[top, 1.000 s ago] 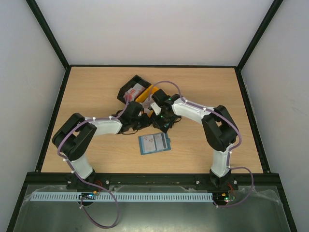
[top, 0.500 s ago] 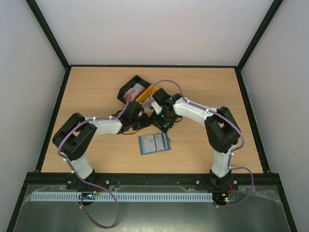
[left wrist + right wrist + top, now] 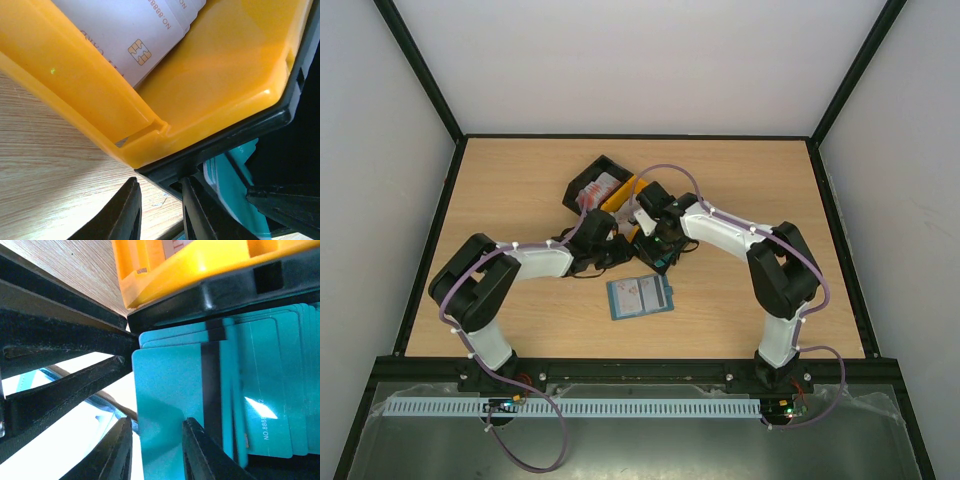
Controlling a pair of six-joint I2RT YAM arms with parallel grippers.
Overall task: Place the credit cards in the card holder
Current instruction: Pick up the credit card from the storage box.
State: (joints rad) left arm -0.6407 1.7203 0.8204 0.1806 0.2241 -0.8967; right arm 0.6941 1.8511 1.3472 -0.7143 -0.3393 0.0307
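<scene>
The blue-teal card holder (image 3: pixel 640 296) lies open on the table in front of both grippers. A stack of green-teal credit cards (image 3: pixel 260 390) sits in a black bin (image 3: pixel 225 295); one card (image 3: pixel 165 390) sticks out toward me. My right gripper (image 3: pixel 157 450) is open, its fingers over that card's near end; it also shows in the top view (image 3: pixel 655 250). My left gripper (image 3: pixel 159 210) is narrowly open at the black bin's corner (image 3: pixel 210 150), with bare table in the gap, and appears in the top view (image 3: pixel 623 245). A whitish card (image 3: pixel 140 30) lies in the yellow bin (image 3: pixel 225 75).
A second black bin (image 3: pixel 592 185) with red-and-white cards stands behind the yellow bin (image 3: pixel 620 195). The two grippers sit close together, and the left arm's black fingers (image 3: pixel 60 390) fill the left of the right wrist view. A black frame edges the table.
The right arm's elbow has shifted slightly to the right and its gripper has risen a little. The left arm and the card holder have not moved.
</scene>
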